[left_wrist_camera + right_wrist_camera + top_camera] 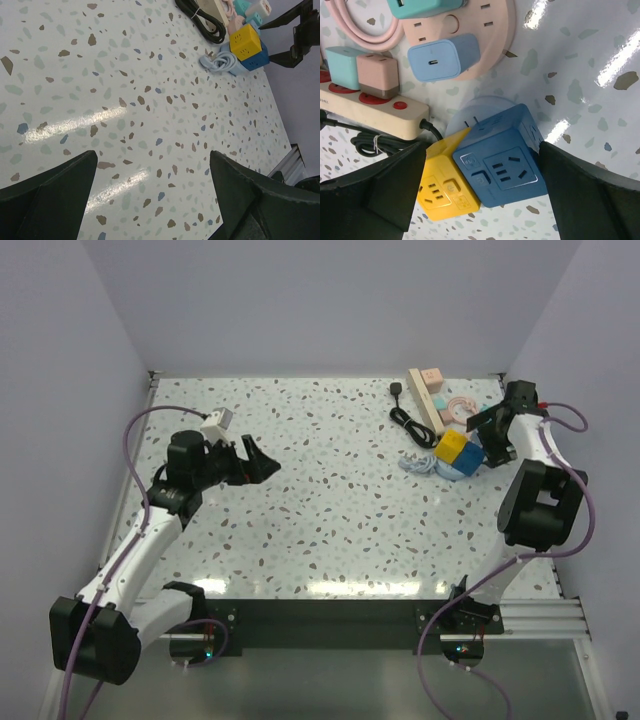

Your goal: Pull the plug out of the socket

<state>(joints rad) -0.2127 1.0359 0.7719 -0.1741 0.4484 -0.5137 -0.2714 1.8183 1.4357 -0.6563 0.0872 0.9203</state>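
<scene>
a: where does the right gripper [481, 147] stand?

b: over the crowded corner of the table [320, 500], jaws spread wide and clamped on nothing. in its own camera a blue cube socket [502, 165] and a yellow cube socket [442, 190] sit pressed together between its fingers. whether the fingers touch them cannot be told.

a: and the task's things?

b: the cream power strip [375, 115] lies ahead of the fingertips and off to one side, past the yellow cube. a teal adapter [342, 65] and a pink adapter [377, 75] stand plugged into it. a black cord [370, 142] leaves the end of the strip nearest the gripper and coils beside it. the black plug [398, 390] lies just beside the strip, on the side away from the gripper. as far as the overhead view shows, it is not seated in any outlet.

a: the left gripper [152, 155]?

b: well apart from all of it, out over mid-table, fingers wide, empty, pointed toward the cluster.

a: so how far along is the job?

b: hard to call. no gripper has hold of the plug or braces the strip, so no pull is under way. if the black plug is the one meant, it already looks clear of the strip. if an adapter is meant, everything is left to do: reach past the cubes, close on it and lift it off.
</scene>
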